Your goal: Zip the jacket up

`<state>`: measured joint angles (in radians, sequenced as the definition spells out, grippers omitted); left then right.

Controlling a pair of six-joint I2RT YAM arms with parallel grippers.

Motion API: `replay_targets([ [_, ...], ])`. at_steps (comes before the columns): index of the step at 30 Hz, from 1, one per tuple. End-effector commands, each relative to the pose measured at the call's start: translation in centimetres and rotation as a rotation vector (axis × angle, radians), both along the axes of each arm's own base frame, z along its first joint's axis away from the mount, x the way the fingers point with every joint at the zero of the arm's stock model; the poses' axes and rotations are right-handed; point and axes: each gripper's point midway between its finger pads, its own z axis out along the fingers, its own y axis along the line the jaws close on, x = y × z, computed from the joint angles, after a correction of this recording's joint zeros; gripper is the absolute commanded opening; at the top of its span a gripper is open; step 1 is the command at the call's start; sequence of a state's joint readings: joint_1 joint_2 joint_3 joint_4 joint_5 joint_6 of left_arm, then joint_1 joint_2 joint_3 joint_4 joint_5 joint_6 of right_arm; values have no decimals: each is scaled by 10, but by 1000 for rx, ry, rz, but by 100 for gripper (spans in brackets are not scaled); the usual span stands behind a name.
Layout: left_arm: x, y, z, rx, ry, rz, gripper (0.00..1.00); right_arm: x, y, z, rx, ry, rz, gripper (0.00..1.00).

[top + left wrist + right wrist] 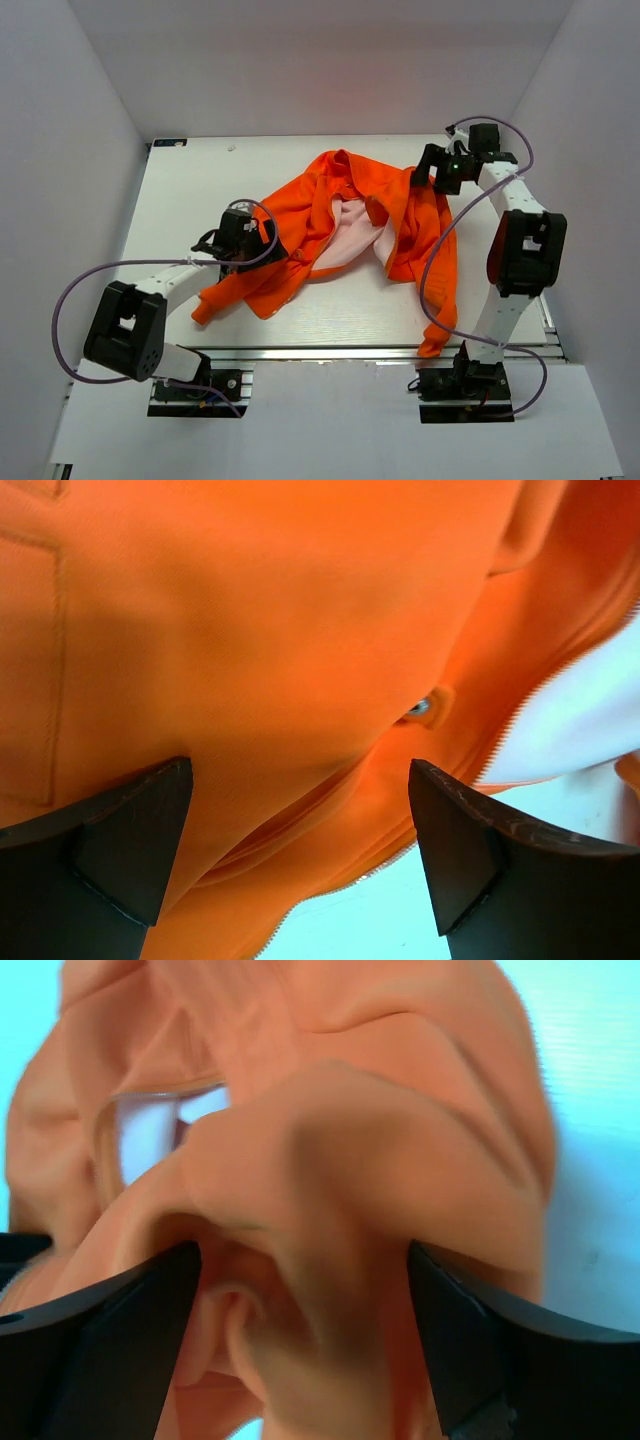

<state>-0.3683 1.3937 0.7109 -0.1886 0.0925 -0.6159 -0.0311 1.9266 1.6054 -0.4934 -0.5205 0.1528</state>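
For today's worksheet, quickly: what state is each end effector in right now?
Left end effector: open, spread over the jacket, nothing held.
Right end effector: open, bunched jacket fabric in the gap, not clamped.

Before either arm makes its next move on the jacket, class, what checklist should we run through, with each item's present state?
1. Jacket lying flat: not ok, bunched and folded.
2. Front panels aligned: not ok, spread apart with the pale lining showing.
3. Left fingers open over the fabric: ok.
4. Zipper teeth in sight: ok, beside the left fingers.
5. Zipper slider found: cannot tell.
6. Right fingers open around a fold: ok, though that view is blurred.
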Motion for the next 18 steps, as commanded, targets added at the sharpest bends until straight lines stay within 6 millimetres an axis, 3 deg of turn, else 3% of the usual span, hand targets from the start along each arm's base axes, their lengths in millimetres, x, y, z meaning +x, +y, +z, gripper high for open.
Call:
replay_targets([
  [1, 18, -13, 26, -46, -90, -43, 98, -30, 28, 66, 11, -157, 113, 89],
  [2, 19, -13, 26, -40, -92, -51, 98, -38, 31, 72, -10, -183, 109, 89],
  [3, 21, -14, 28, -41, -96, -58, 98, -48, 28, 94, -67, -259, 69, 89],
  [4, 20, -16, 27, -44, -93, -70, 98, -64, 27, 79, -95, -232, 54, 89],
  [5, 21, -18, 29, -49, -95, -79, 98, -82, 28, 99, -133, -296, 19, 89],
  [6, 21, -19, 29, -55, -91, -87, 98, -93, 31, 102, -138, -324, 8, 89],
  [7, 20, -20, 29, -58, -89, -94, 98, -117, 35, 68, -150, -265, 22, 89],
  [8, 19, -23, 30, -69, -90, -104, 98, -140, 46, 81, -151, -338, 41, 89],
  [10, 18, -23, 30, -74, -87, -104, 98, -163, 55, 67, -170, -375, 58, 89],
  [11, 17, -26, 30, -86, -89, -115, 98, -185, 66, 47, -176, -353, 87, 90],
  [14, 14, -26, 18, -86, -60, -112, 98, -211, 88, 16, -173, -279, 154, 89],
  [18, 12, -29, 1, -90, -13, -115, 98, -210, 81, -24, -354, -218, 75, 89],
])
